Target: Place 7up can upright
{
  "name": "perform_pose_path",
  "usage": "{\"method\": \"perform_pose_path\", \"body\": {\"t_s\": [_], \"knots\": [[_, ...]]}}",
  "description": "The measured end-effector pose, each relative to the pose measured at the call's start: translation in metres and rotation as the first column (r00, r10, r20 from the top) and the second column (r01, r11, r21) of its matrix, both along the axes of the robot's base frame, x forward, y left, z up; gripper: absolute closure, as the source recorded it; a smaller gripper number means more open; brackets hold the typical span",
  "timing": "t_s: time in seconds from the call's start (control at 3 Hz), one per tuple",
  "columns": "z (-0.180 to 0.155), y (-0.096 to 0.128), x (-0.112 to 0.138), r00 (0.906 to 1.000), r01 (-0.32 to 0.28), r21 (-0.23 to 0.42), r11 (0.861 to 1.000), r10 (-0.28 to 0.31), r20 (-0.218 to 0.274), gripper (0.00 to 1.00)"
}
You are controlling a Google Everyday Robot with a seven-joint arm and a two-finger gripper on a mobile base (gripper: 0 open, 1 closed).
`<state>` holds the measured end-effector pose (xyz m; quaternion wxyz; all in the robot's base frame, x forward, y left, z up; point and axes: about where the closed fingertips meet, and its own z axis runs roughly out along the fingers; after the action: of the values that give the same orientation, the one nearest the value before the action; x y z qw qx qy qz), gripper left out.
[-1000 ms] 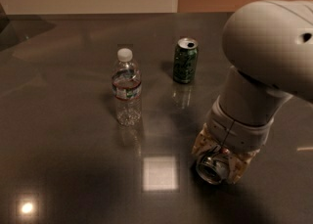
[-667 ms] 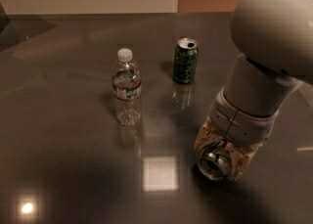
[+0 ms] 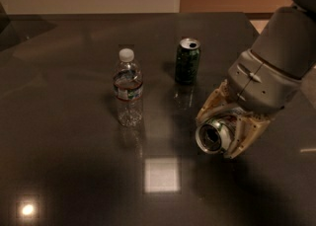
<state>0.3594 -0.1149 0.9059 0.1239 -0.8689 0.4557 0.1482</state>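
Silver 7up can point(image 3: 213, 137) sideways in jaws over table point(image 3: 74, 180)

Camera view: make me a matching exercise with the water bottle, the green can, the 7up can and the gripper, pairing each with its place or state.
Things:
1. water bottle
2. green can
3. 7up can
4. gripper

Places or states:
A. clamped around a can, at the right of the table
B. upright, opened top, farthest back
C. upright, white cap, left of the others
D. tilted, one end facing the camera

Pairs: 1-C, 2-B, 3-D, 4-A.
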Motion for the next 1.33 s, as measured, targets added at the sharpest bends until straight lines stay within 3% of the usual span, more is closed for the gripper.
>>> {"method": "perform_pose_path", "body": {"t_s": [0.33, 0.67, 1.0, 1.33], "knots": [[0.017, 0.009, 0.011, 0.9883, 0.127, 0.170, 0.977, -0.111, -0.105, 1.00], [0.025, 0.014, 0.022, 0.9557, 0.254, 0.336, 0.907, -0.182, -0.231, 1.00], [0.036, 0.023, 0.031, 0.9142, 0.366, 0.486, 0.793, -0.208, -0.347, 1.00], [0.043, 0.028, 0.039, 0.8755, 0.452, 0.595, 0.665, -0.201, -0.439, 1.00]]}}
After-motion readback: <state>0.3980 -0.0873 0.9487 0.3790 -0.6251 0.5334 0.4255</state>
